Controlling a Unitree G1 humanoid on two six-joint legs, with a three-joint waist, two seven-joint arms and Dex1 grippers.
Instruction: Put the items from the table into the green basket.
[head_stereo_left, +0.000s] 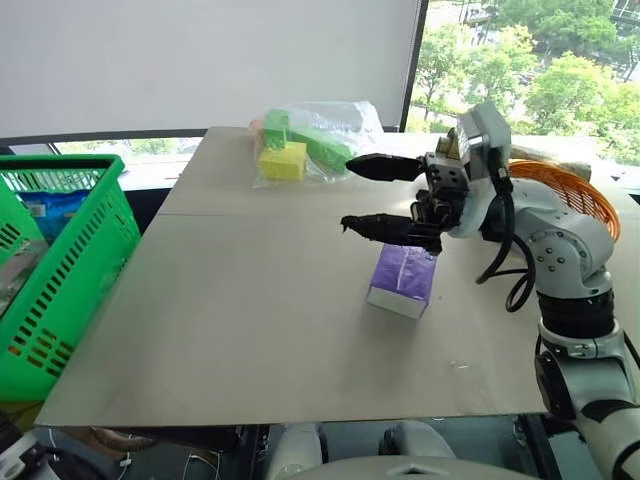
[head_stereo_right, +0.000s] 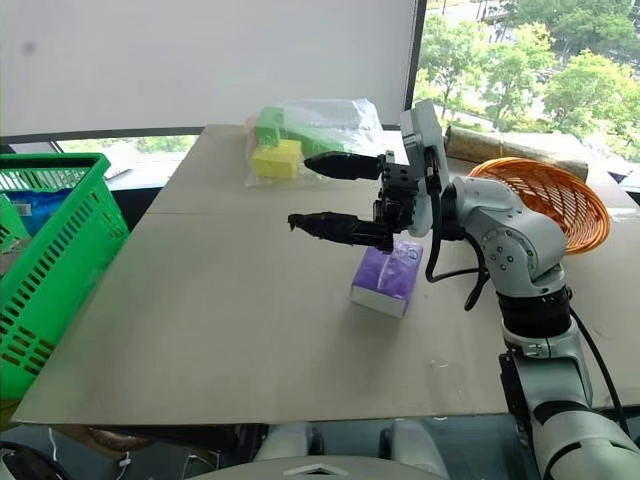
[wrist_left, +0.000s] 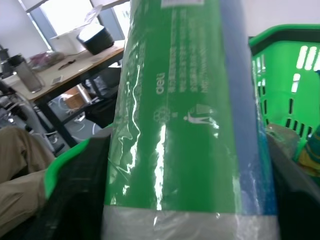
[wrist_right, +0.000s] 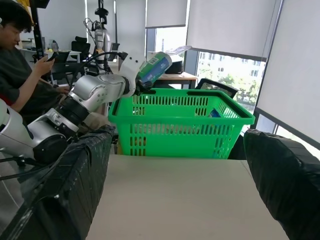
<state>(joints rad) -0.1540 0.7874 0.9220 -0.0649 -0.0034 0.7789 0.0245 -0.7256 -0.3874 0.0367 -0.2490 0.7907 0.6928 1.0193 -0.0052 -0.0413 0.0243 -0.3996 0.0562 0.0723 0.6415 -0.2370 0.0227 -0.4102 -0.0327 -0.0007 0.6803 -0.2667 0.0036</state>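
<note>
The green basket (head_stereo_left: 70, 270) stands off the table's (head_stereo_left: 250, 330) left edge. In the right wrist view my left gripper (wrist_right: 149, 76) hangs over the near left corner of the green basket (wrist_right: 180, 125), partly open around a bottle (wrist_right: 156, 65) with a green and blue label. That bottle (wrist_left: 185, 125) stands between the left fingers (wrist_left: 75, 190). A purple tissue pack (head_stereo_left: 402, 280) lies in the middle of the table. My right gripper (head_stereo_left: 348, 195) hovers open just above and left of it, pointing left, with nothing between its fingers.
A clear bag with green and yellow items (head_stereo_left: 305, 145) lies at the table's far edge. An orange wicker basket (head_stereo_left: 575, 190) sits at the far right. A blue packet (head_stereo_left: 50, 210) lies inside the green basket. A person (wrist_right: 20, 60) sits left of the green basket in the right wrist view.
</note>
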